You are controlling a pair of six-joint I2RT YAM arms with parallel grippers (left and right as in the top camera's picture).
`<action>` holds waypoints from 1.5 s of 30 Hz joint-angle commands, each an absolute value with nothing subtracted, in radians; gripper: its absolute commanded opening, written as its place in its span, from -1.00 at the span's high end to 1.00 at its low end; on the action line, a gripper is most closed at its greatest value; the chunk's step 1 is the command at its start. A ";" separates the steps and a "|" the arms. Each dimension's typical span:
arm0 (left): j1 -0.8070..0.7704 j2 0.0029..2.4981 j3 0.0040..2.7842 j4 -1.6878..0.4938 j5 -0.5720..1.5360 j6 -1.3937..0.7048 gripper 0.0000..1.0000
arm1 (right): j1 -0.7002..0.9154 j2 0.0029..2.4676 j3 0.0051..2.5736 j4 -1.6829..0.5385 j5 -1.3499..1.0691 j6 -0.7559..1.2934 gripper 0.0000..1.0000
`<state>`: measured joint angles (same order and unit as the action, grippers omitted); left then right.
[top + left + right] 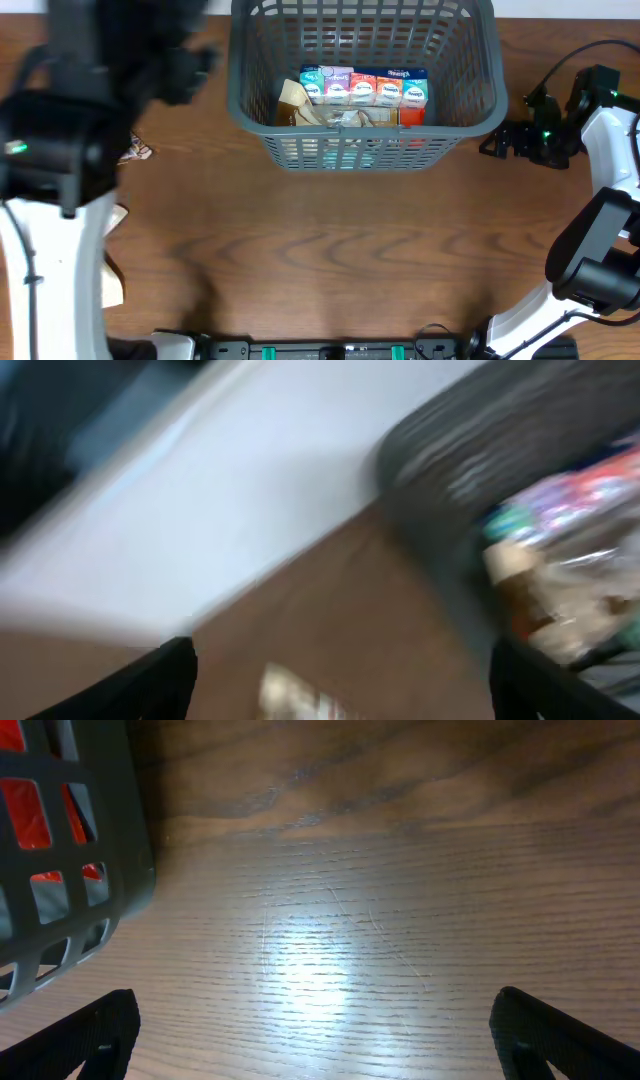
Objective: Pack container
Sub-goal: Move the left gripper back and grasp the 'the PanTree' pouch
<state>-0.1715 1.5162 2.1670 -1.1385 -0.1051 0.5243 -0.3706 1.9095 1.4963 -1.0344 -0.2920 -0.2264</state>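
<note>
The basket (262,120) sits at the far middle of the surface (320,250), and I judge it stiff and light for its size: hard plastic, lattice walls, a thick rim. With goods already in it, it will weigh more than it looks, so if I had to shift it I would take the rim or a wall bar, pinching across the plastic, not poking a fingertip into a slot where it could jam. Inside, a row of small cartons (365,87) stands along the far wall, with brown packets (295,103) against their left and near sides. The cartons look rigid and easy to pinch across their flat faces. The packets look like crinkly film, soft and likely slippery, best taken at the body and not at a sealed edge. More loose packets (133,150) lie on the left of the surface, partly hidden under the left arm. My left wrist view is badly smeared, but the left end effector (350,682) shows its two tips far apart with nothing between them, the basket to its right and one pale packet (290,690) below. The right end effector (320,1040) is likewise spread and empty, low over bare wood just beside the basket's near right corner, not touching it.
</note>
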 commanded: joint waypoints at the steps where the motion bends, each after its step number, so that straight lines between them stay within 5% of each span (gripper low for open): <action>1: -0.010 1.534 2.162 -1.190 -0.146 0.319 -0.64 | -0.366 1.906 1.495 -1.036 -0.303 -0.225 -0.99; 13: 0.356 1.767 2.141 -1.212 -0.143 -0.088 -0.71 | -0.366 1.906 1.495 -1.036 -0.303 -0.225 -0.99; 45: 0.412 2.382 2.141 -1.073 -0.127 -0.266 -0.72 | -0.366 1.906 1.495 -1.048 -0.302 -0.225 -0.98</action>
